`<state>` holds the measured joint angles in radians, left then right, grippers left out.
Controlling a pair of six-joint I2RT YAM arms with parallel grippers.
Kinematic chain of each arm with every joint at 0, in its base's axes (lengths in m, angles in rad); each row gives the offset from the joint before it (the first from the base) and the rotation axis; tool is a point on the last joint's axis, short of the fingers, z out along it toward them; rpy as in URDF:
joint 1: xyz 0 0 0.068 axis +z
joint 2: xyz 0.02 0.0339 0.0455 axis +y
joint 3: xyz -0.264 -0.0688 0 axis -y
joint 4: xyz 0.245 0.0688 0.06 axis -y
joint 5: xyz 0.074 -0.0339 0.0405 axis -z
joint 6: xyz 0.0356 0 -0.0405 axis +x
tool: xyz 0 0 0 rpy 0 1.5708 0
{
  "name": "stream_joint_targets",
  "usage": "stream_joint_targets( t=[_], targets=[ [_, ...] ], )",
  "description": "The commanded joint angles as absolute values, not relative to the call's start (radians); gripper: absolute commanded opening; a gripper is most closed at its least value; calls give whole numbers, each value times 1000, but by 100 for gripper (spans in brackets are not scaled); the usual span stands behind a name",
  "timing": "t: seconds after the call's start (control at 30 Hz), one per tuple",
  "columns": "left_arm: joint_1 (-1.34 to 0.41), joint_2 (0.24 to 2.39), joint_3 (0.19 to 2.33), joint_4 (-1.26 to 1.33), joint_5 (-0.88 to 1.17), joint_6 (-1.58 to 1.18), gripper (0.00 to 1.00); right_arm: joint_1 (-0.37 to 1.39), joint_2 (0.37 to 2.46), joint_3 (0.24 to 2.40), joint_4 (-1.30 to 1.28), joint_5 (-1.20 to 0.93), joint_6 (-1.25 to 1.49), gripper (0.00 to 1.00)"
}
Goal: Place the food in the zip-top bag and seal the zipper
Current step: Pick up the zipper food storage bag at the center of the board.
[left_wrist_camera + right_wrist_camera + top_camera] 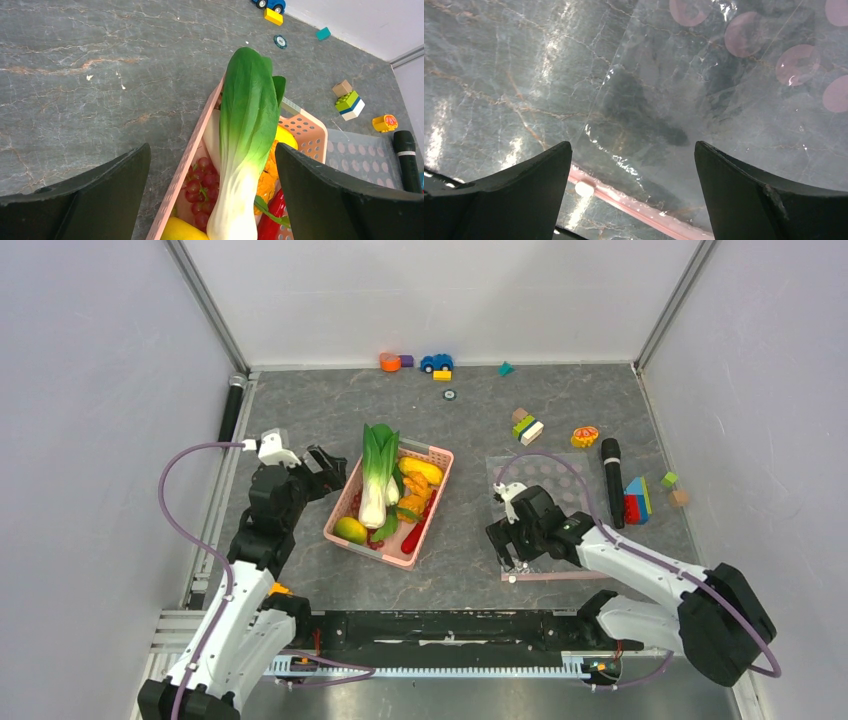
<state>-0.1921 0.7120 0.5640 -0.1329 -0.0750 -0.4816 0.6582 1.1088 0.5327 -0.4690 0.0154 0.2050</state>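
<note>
While the bok choy [245,130] lies in the pink basket [370,553] at centre-left of the top view, its long axis running from white stalk low to green leaf high, the left fingers [100,190] stand spread wide and empty just left of the basket, aimed at it (clearly the nearer arm). Right of centre, the right fingers [754,200], equally wide and holding nothing, hover over the zip-top bag [565,480], which lies flat on the table [470,420]. They are just above its pinkish zipper [634,202] and white slider tab [585,188].

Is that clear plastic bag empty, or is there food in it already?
Empty. The bag lies flat, only tabletop showing through it; the food sits in the pink basket.
</note>
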Motion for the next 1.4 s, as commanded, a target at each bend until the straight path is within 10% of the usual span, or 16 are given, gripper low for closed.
stream_joint_targets(
  t=[0.0,0.37,0.73,1.1,1.37],
  targets=[
    [-195,698,609,-118,-53,-503,100,668,1151,540,-381,82,225,99],
    [-195,665,601,-123,-49,-503,100,669,1268,535,-337,82,237,66],
    [-195,648,603,-118,-6,-507,100,669,1232,537,-220,106,311,0],
    [-204,697,585,135,474,-649,100,659,941,460,243,136,480,0],
    [-538,728,582,179,327,-541,100,634,809,454,413,183,631,0]
  ],
)
